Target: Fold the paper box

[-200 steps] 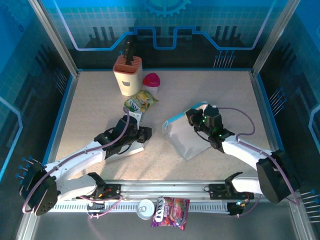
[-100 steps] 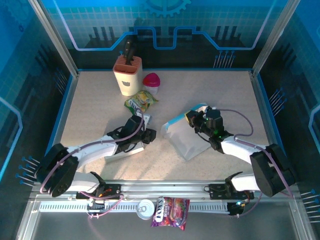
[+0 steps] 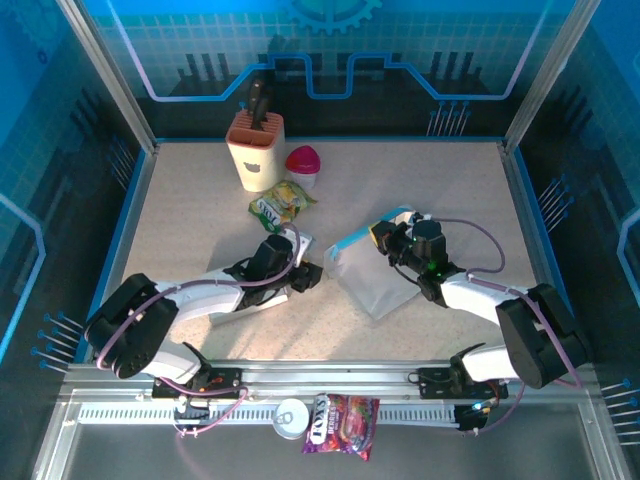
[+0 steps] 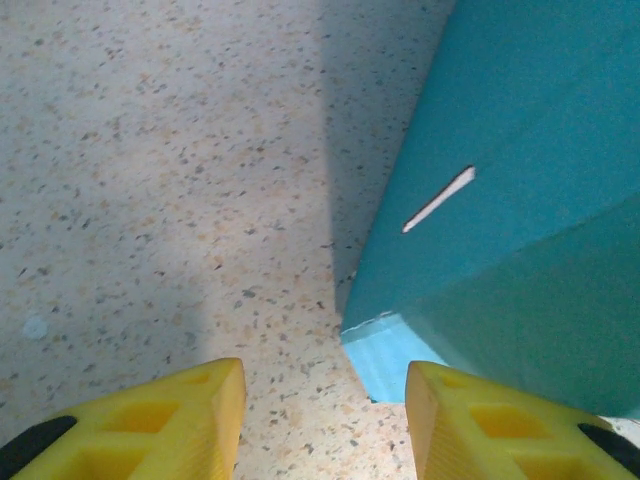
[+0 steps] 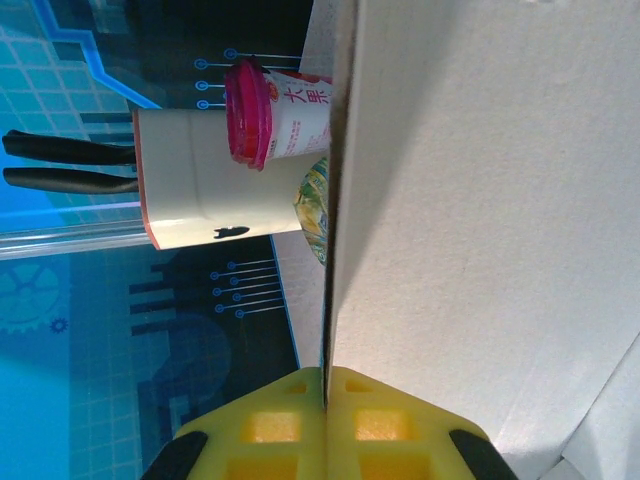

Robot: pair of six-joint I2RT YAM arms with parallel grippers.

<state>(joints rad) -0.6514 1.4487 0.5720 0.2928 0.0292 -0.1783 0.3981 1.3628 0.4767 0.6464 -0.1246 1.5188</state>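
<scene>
you have the paper box (image 3: 372, 285) right of centre on the speckled tabletop (image 3: 200, 215), inside blue circuit-patterned walls (image 3: 400, 40). your right gripper (image 3: 386, 236) is clamped on its edge. your left gripper (image 3: 312, 276) has its jaws apart, near its teal corner.

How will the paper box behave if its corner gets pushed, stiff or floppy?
Probably light and bendy: the paper box is thin sheet, seen edge-on where the right claw pinches it. Pushed at its teal corner by the open left claw, it would likely flex or pivot, not slide whole.
</scene>
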